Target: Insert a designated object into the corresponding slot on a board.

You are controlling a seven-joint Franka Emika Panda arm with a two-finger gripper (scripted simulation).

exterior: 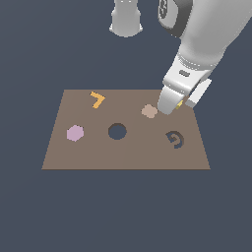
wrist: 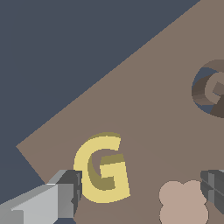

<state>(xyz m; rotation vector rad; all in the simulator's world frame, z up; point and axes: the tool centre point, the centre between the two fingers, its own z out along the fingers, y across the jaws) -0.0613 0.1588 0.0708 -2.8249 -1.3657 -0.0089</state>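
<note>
The designated object, a small yellow G-shaped block [wrist: 103, 168], lies flat on the brown board [wrist: 166, 109] near its far right corner. In the exterior view only a yellow sliver of the block [exterior: 180, 104] shows behind the hand. My gripper [wrist: 142, 190] hangs low over that spot [exterior: 170, 107] and is open. One finger [wrist: 65, 194] sits right beside the G, and the other finger [wrist: 214, 190] is on the far side of the tan piece. The slot, a dark G-shaped cutout [exterior: 175, 139] [wrist: 212, 89], is on the board's right side, nearer the front.
A tan rounded piece [exterior: 149, 110] [wrist: 183, 203] lies next to the yellow block, between my fingers. An orange angular piece [exterior: 98, 99], a lilac hexagon [exterior: 75, 133] and a round dark hole [exterior: 117, 131] are also on the board [exterior: 138, 155]. The board's corner edge [wrist: 17, 146] is near the G.
</note>
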